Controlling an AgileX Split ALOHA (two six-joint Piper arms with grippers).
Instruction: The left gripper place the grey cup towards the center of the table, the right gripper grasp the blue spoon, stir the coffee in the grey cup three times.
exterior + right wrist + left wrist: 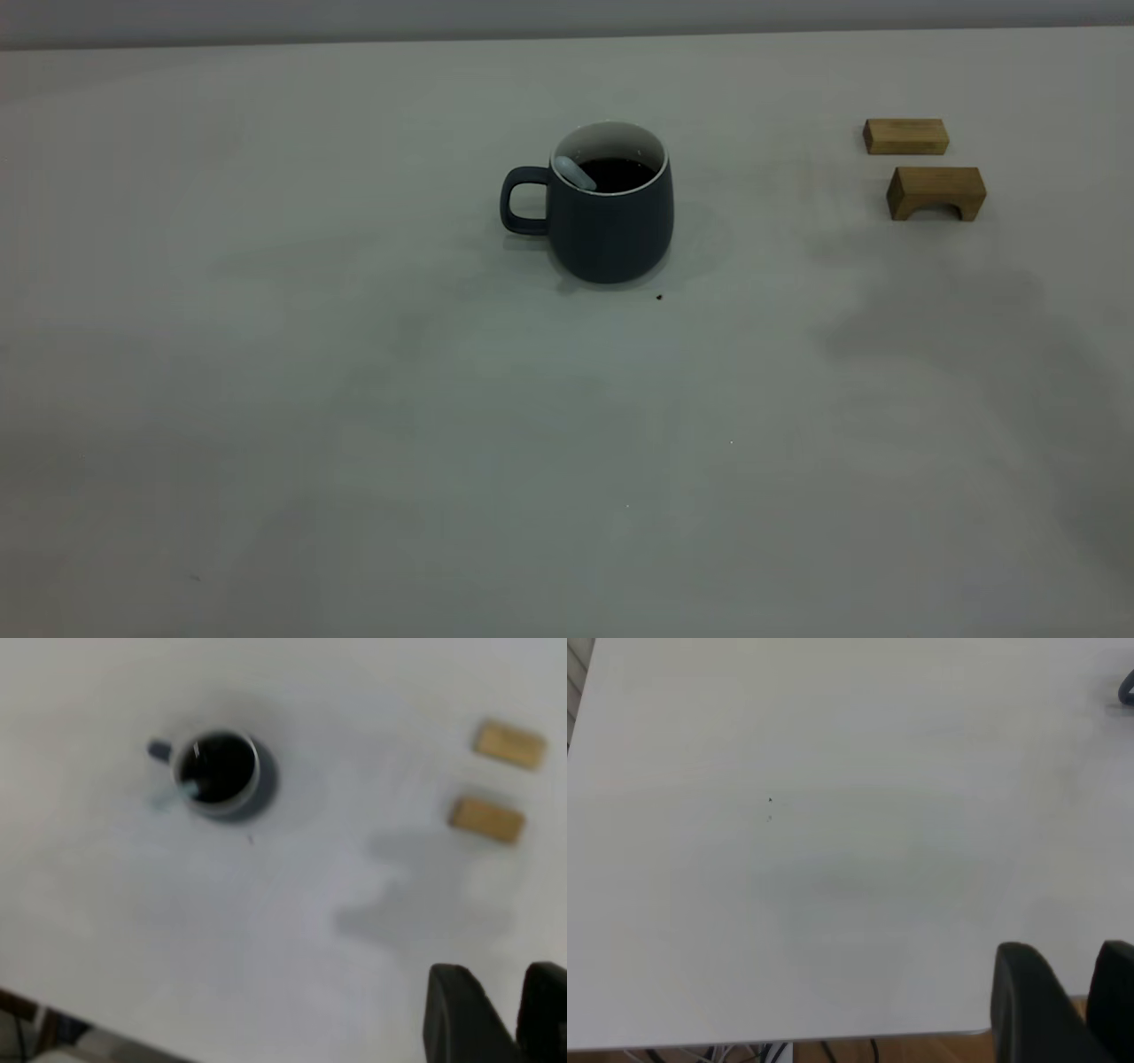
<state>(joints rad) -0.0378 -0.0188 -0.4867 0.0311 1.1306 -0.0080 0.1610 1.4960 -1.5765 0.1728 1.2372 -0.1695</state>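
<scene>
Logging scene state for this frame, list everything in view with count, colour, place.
grey cup: 1, dark slate grey with white inside, upright near the table's centre, handle toward the left arm's side.
coffee: dark brown-black, inside the cup.
blue spoon: 1, pale blue handle, standing in the coffee, leaning on the rim on the handle side.
wooden blocks: 2, tan, on the right arm's side; a plain bar farther back, an arched one nearer.
dark speck: 1, just in front of the cup.
table: 1, off-white.
left claw: black, over bare table near its edge, away from the cup.
right claw: black, high above the table, away from the cup.
</scene>
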